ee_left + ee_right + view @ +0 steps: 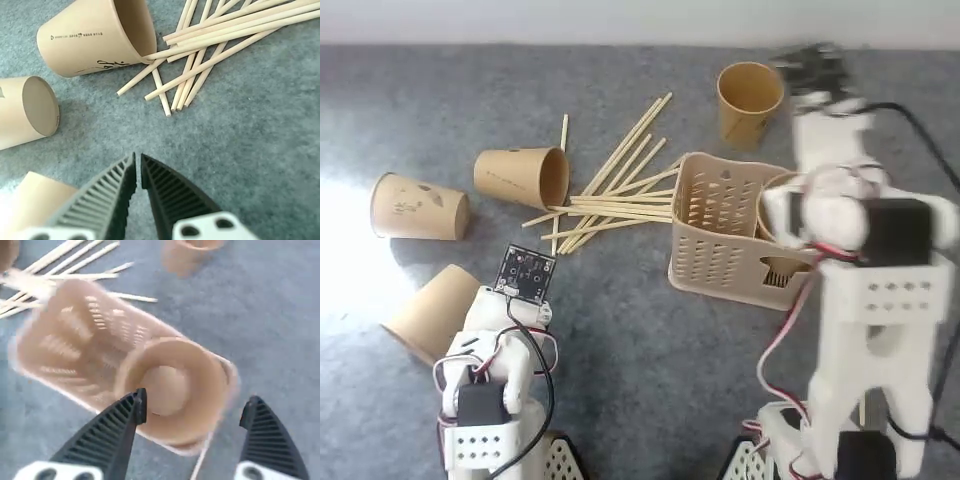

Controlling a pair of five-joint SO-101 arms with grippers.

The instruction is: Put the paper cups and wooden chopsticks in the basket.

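Five paper cups (520,175), one slotted basket (720,255) at 3 o'clock, thin round chopsticks (620,207) piled up. My left jaws are pressed together, right jaws spread.

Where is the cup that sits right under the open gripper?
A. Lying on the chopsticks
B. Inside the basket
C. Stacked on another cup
B: the right wrist view looks down into the cup, which sits mouth up inside the basket, below the open right gripper.
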